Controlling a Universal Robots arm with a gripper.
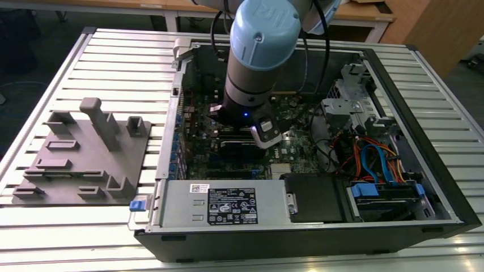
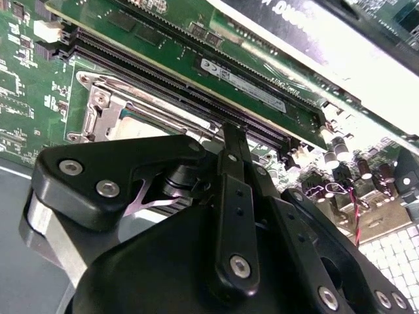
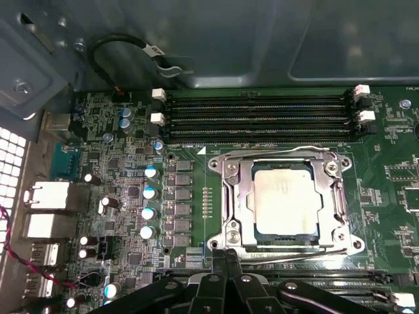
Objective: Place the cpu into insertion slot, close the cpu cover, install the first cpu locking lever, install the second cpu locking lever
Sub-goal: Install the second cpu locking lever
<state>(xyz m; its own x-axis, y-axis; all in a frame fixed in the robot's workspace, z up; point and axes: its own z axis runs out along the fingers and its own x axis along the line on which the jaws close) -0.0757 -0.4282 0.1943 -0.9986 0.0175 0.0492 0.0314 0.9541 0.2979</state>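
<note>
Looks mostly done: the cpu [image 3: 285,200] sits in the insertion slot [image 3: 230,237] with the cpu cover [image 3: 286,159] down over it. The claw [image 3: 226,256] hovers pinched closed, empty, at the socket's edge, levers unclear.

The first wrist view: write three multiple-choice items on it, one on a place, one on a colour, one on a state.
1. Where does the cpu lie?
A. in the insertion slot
B. on the grey tray
C. in a memory slot

2. What colour is the circuit board?
A. blue
B. green
C. red

3. How is the cpu cover?
A. standing upright
B. removed
C. down flat around the cpu

Answers:
1 A, the silver chip sits inside the insertion slot.
2 B, the board around the socket is green.
3 C, the silver frame lies flat, the chip showing through its cut-out.
</note>
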